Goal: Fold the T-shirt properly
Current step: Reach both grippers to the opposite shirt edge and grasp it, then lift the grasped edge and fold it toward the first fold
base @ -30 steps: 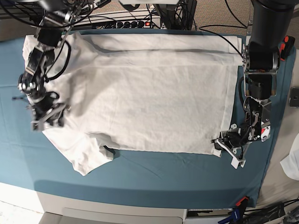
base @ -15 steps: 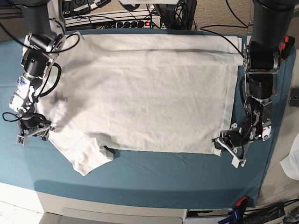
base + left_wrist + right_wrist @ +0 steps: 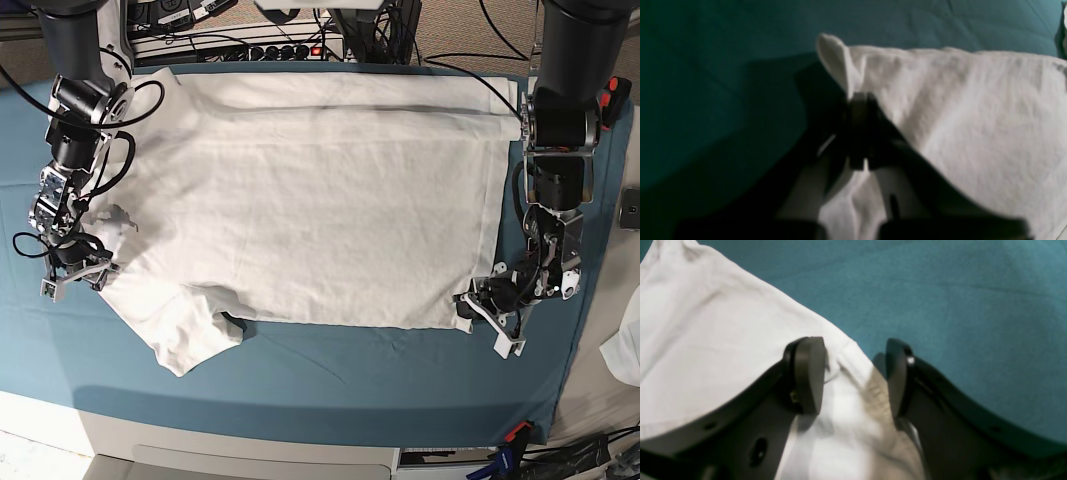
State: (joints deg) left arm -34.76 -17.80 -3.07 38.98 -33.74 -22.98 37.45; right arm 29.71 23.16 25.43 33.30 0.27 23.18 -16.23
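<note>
The white T-shirt (image 3: 300, 200) lies spread flat on the teal cloth (image 3: 350, 380), with one short sleeve (image 3: 185, 335) sticking out at the front left. My left gripper (image 3: 483, 308) is on the base view's right, shut on the shirt's front right hem corner. In the left wrist view its jaws (image 3: 858, 103) pinch a raised fold of the white fabric (image 3: 973, 116). My right gripper (image 3: 75, 272) is on the base view's left, at the shirt's left edge. In the right wrist view it (image 3: 853, 373) is open, its two fingers straddling the shirt's edge (image 3: 706, 340).
A power strip and cables (image 3: 270, 50) run along the back edge. A small white fabric scrap (image 3: 625, 350) hangs at the far right, with a dark device (image 3: 630, 208) above it. The table's front edge (image 3: 250, 450) is near.
My right gripper has swung left and forward off the shirt's body to its left edge, then settled slightly back. The left gripper holds the hem corner in the same place.
</note>
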